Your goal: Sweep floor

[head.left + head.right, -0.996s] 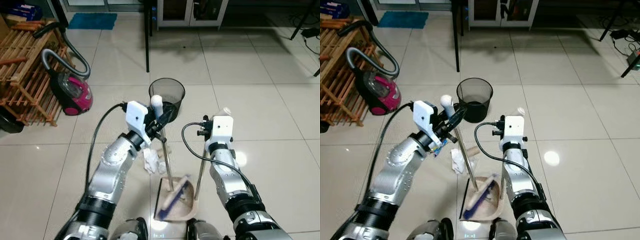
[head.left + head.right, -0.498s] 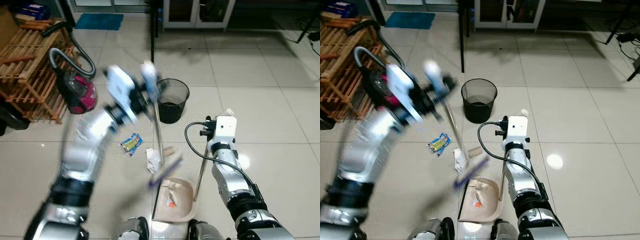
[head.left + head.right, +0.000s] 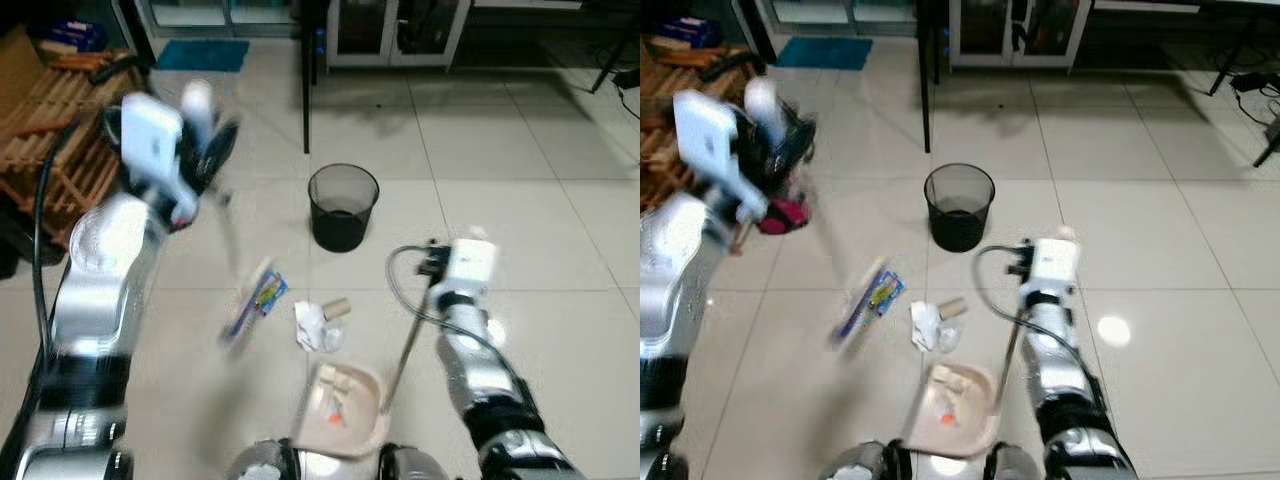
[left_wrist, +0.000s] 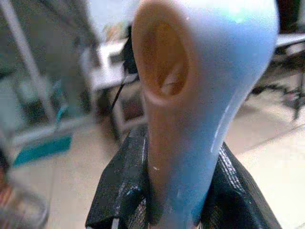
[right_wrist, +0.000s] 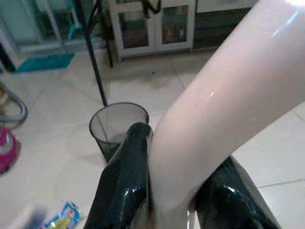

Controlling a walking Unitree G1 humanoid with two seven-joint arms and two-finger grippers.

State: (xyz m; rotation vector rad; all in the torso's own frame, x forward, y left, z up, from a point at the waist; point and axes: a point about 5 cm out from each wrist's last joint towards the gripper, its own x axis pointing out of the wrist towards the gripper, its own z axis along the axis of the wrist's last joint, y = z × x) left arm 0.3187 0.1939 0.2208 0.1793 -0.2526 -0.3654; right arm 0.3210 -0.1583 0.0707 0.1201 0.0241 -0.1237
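- While the left arm is raised high at the robot's left, the left gripper (image 4: 176, 210) has its black fingers (image 4: 119, 191) clamped around the pale handle end of the broom (image 3: 243, 305), whose blurred shaft slants down to purple bristles on the floor.
- Just beside the bristles lies a blue and yellow wrapper (image 3: 268, 292).
- Between the broom head and the dustpan (image 3: 335, 410) sit a crumpled white paper (image 3: 310, 325) and a small cardboard tube (image 3: 338, 308), close together.
- The right gripper (image 5: 176, 195) is closed on the dustpan handle (image 5: 224, 95), a cream grip atop a thin metal pole that runs down to the pan.
- The beige dustpan rests on the tiles near the robot's feet, with scraps of litter in it, one orange.
- Beyond the broom head and the litter stands a black mesh bin (image 3: 343, 205), upright.
- Past the raised left gripper are a wooden rack (image 3: 45, 120) and a pink vacuum cleaner (image 3: 785, 212), both blurred.
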